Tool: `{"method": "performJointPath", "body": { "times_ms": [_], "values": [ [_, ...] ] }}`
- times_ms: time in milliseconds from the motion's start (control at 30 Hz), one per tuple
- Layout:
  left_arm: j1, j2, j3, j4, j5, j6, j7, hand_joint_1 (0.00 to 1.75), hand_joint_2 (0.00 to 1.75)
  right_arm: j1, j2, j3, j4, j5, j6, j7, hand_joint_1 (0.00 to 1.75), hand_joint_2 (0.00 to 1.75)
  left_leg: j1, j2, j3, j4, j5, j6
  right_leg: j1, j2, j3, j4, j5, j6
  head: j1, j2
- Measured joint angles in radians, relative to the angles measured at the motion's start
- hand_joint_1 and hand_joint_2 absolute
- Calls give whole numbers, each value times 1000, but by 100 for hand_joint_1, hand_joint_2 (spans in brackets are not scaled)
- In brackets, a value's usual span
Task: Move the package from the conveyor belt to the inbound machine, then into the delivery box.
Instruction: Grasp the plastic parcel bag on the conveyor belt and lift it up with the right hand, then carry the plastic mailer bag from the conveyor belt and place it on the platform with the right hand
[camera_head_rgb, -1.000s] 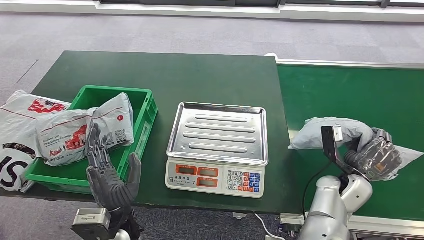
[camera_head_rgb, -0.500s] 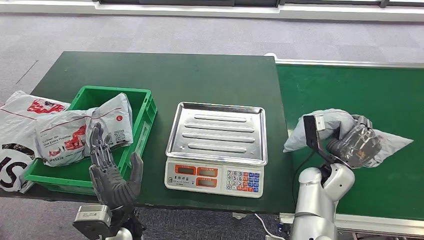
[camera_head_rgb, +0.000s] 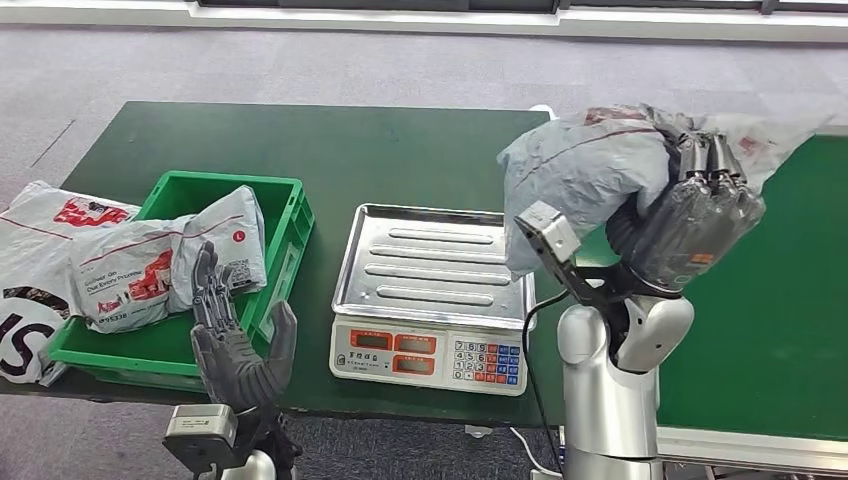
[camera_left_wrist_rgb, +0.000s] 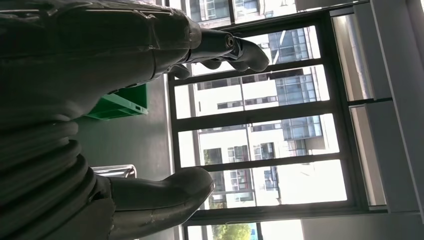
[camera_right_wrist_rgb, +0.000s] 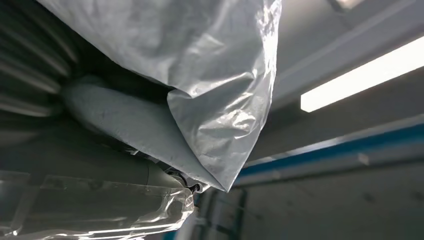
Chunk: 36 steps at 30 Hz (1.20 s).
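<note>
Package lifted, heading for the scale.
Right hand (camera_head_rgb: 695, 215) grips the package (camera_head_rgb: 585, 170) to the right of the scale (camera_head_rgb: 435, 285); moving over it comes next. Left hand (camera_head_rgb: 235, 345) spread, empty.

Parcel-sorting workspace: conveyor belt (camera_head_rgb: 760, 300), weighing scale (camera_head_rgb: 435, 290), green crate (camera_head_rgb: 200, 290).

Count, head view:
- Grey package (camera_head_rgb: 585, 170): 1, held aloft.
- Scale (camera_head_rgb: 434, 298) with steel tray: 1.
- Green bin (camera_head_rgb: 290, 245): 1.
- White printed bags: 2 — one (camera_head_rgb: 235, 240) in the bin, one (camera_head_rgb: 45, 235) beside the bin.
- Conveyor belt (camera_head_rgb: 760, 300): 1.
- Counter (camera_head_rgb: 330, 150): 1.
</note>
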<state>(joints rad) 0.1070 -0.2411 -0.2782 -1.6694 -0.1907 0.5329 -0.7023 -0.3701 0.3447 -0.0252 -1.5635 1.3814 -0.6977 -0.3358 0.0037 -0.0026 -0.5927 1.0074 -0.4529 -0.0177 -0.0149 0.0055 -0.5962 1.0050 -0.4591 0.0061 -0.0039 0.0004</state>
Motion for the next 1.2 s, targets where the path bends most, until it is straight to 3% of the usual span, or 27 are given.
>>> {"method": "performJointPath", "body": {
  "times_ms": [200, 367, 433, 733, 933, 1200],
  "values": [
    [-14, 4, -18, 13, -2, 18, 0, 0, 175, -9, 0, 191, -84, 59, 1, 66, 175, 175, 0, 0, 0, 0, 0, 0, 0, 0, 0, 0, 0, 0, 0, 0],
    [-22, 4, -19, 22, -5, 15, 0, 0, 175, -9, -2, 214, -100, -7, 1, -10, 175, 175, 0, 0, 0, 0, 0, 0, 0, 0, 1, 0, 0, 0, 0, 0],
    [-26, 4, -19, 26, -7, 7, 0, 0, 175, -10, -2, 212, -77, -8, 1, 1, 175, 175, 0, 0, 0, 0, 0, 0, 0, 0, 1, 0, 0, 0, 0, 0],
    [-35, 3, -21, 43, -16, -1, 0, 0, 175, -59, 4, 298, 351, -109, 5, 184, 175, 175, 0, -1, 1, 0, 1, -1, 2, -1, 2, 0, 1, -1, 0, 0],
    [-36, 4, -25, 43, -8, 5, 0, 0, 175, -86, 4, 367, 538, -166, 4, 214, 175, 175, 1, -2, -1, 0, 1, -1, 3, -1, 1, 0, 0, -1, 0, 0],
    [-36, 4, -26, 43, -8, -3, 0, 0, 175, -132, 5, 465, 751, -310, 3, 162, 175, 175, 1, -3, -1, 0, 1, -1, 2, -2, 1, 0, 0, -1, 0, 0]
  ]
}}
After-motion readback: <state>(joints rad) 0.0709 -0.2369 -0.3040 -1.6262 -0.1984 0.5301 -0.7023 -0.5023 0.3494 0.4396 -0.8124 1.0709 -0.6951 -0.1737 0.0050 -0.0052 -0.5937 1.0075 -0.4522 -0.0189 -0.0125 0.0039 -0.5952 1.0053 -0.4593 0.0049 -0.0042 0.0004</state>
